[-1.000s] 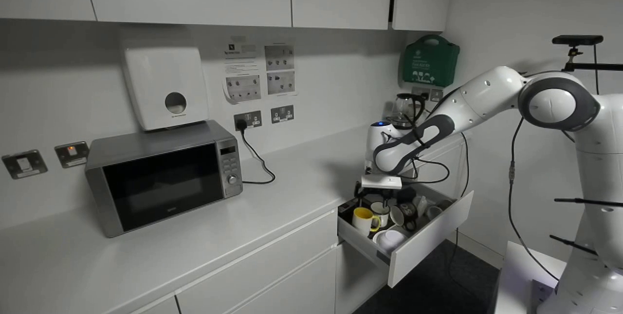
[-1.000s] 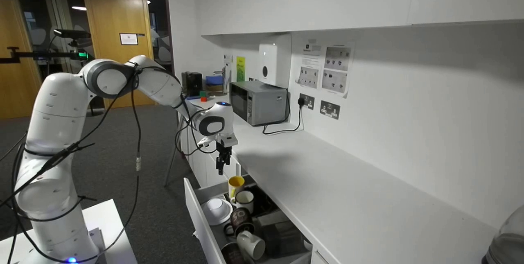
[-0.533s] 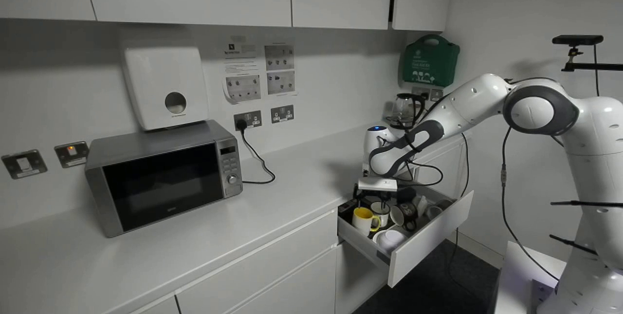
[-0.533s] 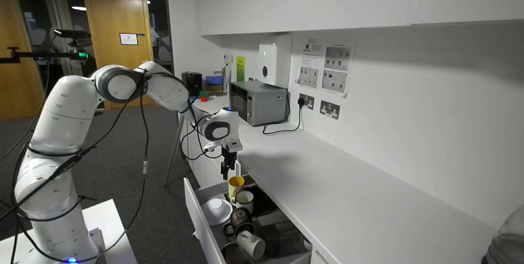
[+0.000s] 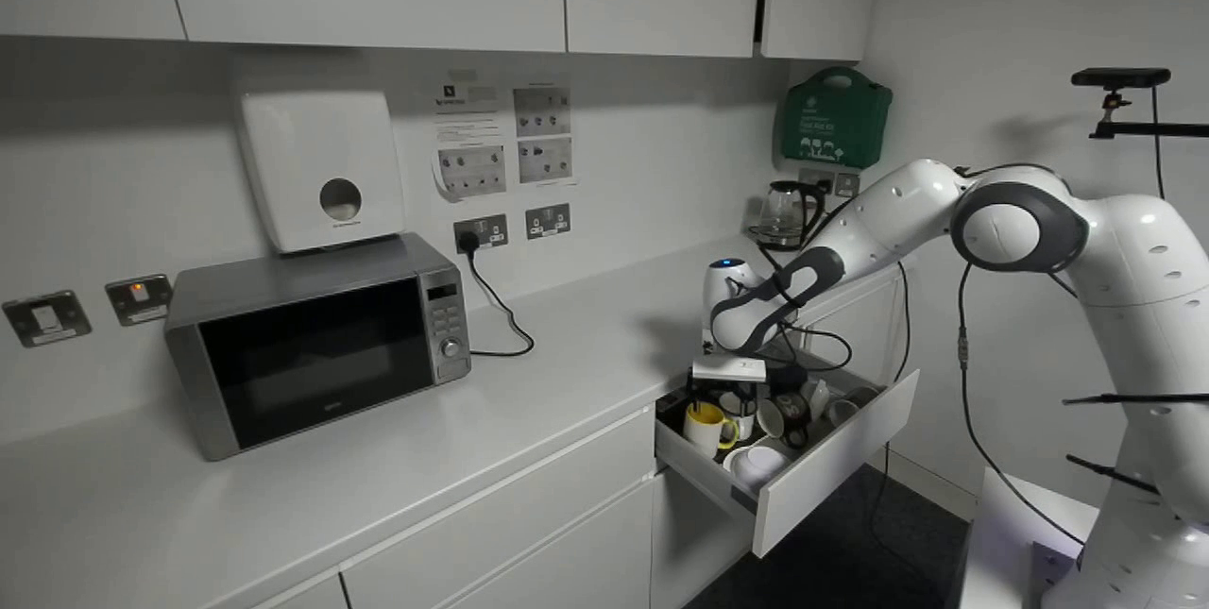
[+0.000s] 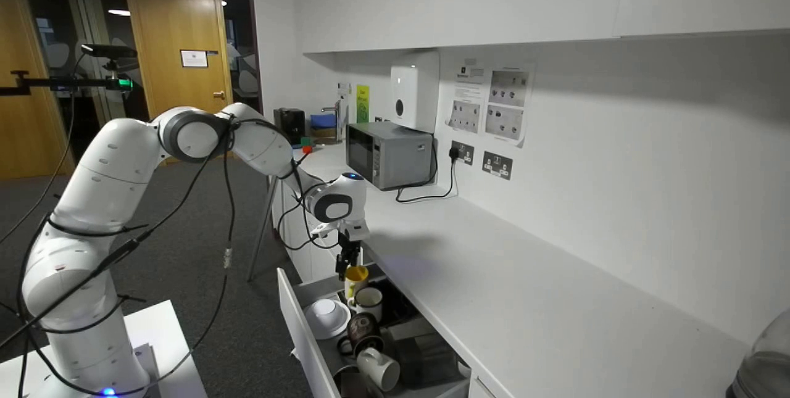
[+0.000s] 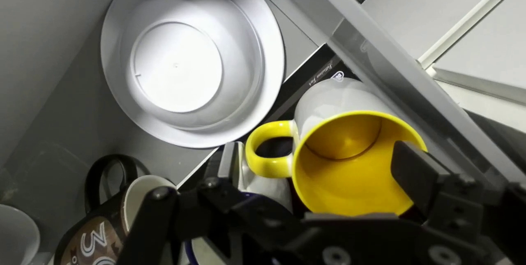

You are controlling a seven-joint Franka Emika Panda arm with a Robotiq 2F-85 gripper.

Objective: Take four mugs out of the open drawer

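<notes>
The open drawer (image 5: 836, 460) holds the mugs; its front also shows in an exterior view (image 6: 302, 339). The white mug with yellow inside (image 7: 349, 183) stands at the drawer's end, also seen in both exterior views (image 5: 704, 428) (image 6: 356, 279). My gripper (image 7: 320, 164) is open above it, one finger over the mug's far rim, the other beyond its yellow handle. In an exterior view the gripper (image 6: 347, 267) hangs just over that mug. A white mug with dark rim (image 6: 369, 302) is beside it, partly hidden in the wrist view. A dark brown mug (image 6: 363, 331) and a tipped whitish mug (image 6: 378, 368) lie further along.
A white bowl upside down on a plate (image 7: 176, 67) sits in the drawer near the front. The white counter edge (image 6: 419, 299) runs along the drawer's back. A microwave (image 5: 321, 335) and a glass coffee pot (image 5: 786, 212) stand on the counter.
The arm has come forward and down. The gripper has lowered from well above the drawer to just over the yellow mug. The mugs and drawer have not moved.
</notes>
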